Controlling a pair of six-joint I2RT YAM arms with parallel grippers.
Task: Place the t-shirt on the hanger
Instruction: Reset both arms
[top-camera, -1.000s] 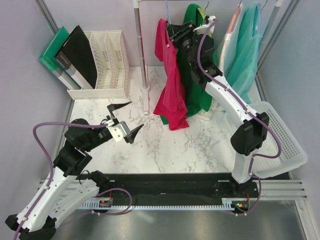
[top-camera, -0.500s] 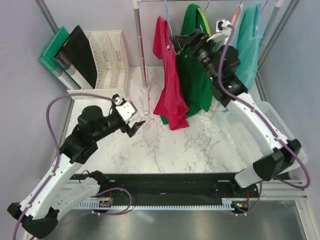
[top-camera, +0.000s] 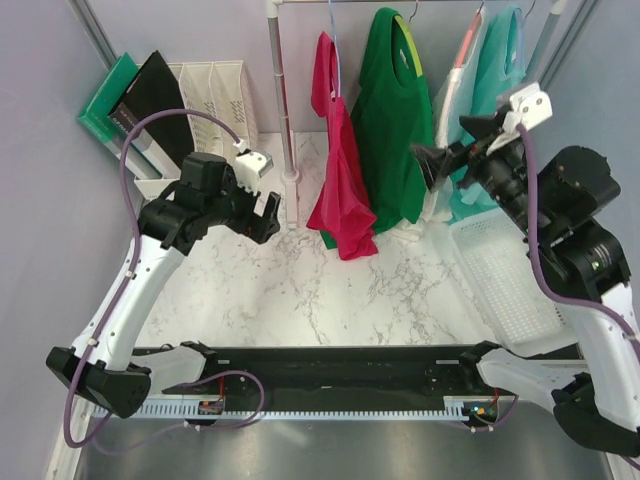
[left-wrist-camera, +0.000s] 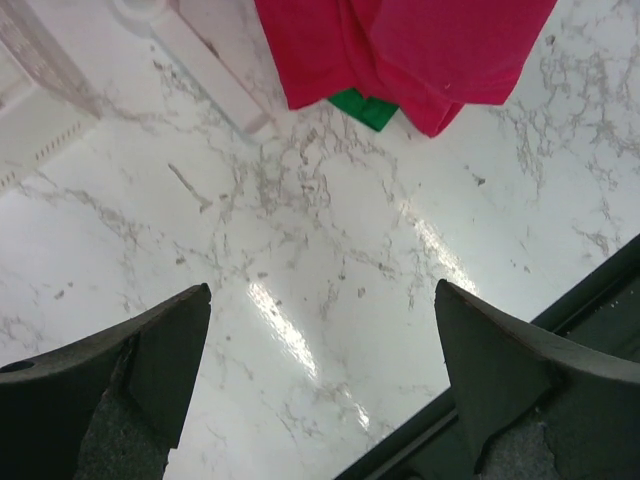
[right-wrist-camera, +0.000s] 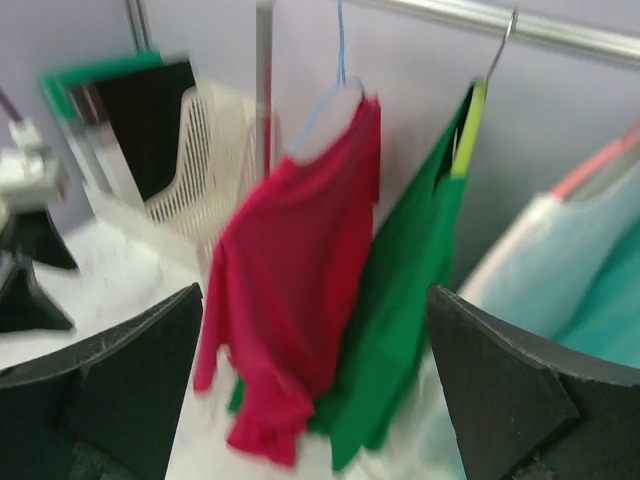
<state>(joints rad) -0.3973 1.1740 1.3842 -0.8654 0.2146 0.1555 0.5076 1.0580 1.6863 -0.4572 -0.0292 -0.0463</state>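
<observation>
The t-shirt (top-camera: 342, 190) was seen hung on the hanger (right-wrist-camera: 340, 45), the hook of which was caught over the rail (right-wrist-camera: 480, 18). The cloth was gathered in loose folds, and its lower edge was found close above the marble table (top-camera: 330, 300). It was held by neither arm.

The right gripper (top-camera: 450, 148) was found released, its fingers (right-wrist-camera: 110, 390) spread wide with nothing between them. From that gripper the t-shirt lay straight ahead and well apart, framed by the gap between the fingers in the right wrist view. The dark green t-shirt (top-camera: 390, 130) was hung between that gripper and the crimson one, and the teal t-shirt (top-camera: 495, 90) was hung just behind the gripper's fingers in the top view. A white basket (top-camera: 510, 280) lay below that arm.

The left gripper (top-camera: 268, 212) was likewise spread wide and empty, and was held over the marble. The hem of the t-shirt was seen ahead of it, near but not touched, with the rack's upright pole (top-camera: 280, 90) between. A white file rack (top-camera: 215, 100) stood behind that gripper
</observation>
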